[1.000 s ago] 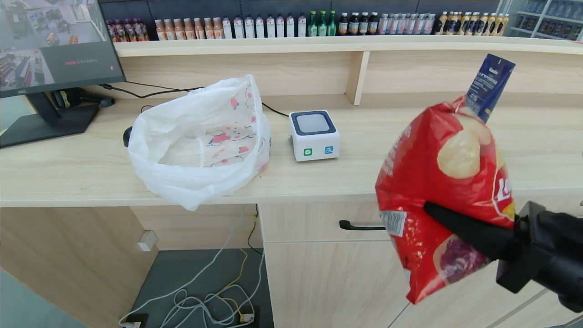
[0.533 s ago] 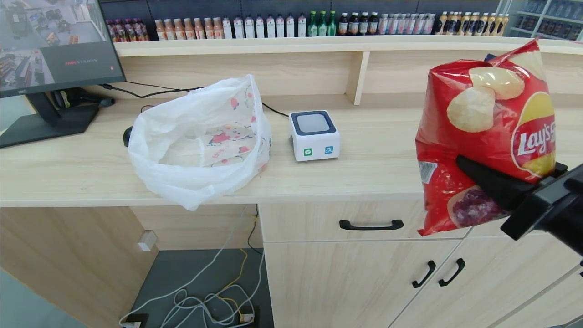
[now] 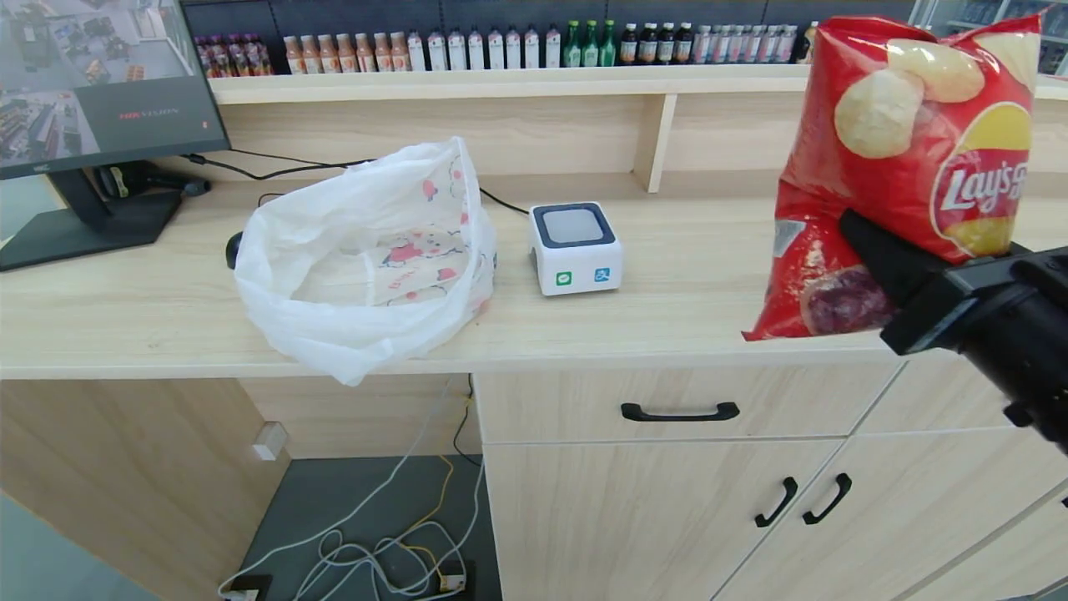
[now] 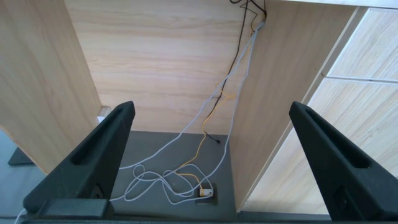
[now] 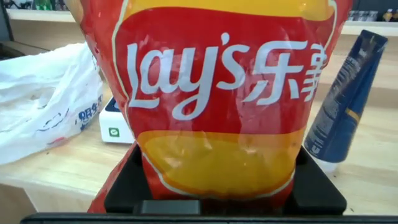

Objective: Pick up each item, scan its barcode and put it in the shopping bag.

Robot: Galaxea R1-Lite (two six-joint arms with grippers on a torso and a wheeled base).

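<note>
Bright even light; soft shadow under counter [image 3: 667, 321]; faint sheen on chip bag [image 3: 905, 179]; edges bowed.

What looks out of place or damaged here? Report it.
Nothing stands out. The right gripper holds the chips intact, clear of the counter; the bag sits open and the scanner sits upright, with nothing spilled.

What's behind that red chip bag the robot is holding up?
A dark blue tube stands on the wooden counter just beyond the chip bag. Whatever else lies directly behind the bag is covered by it.
</note>
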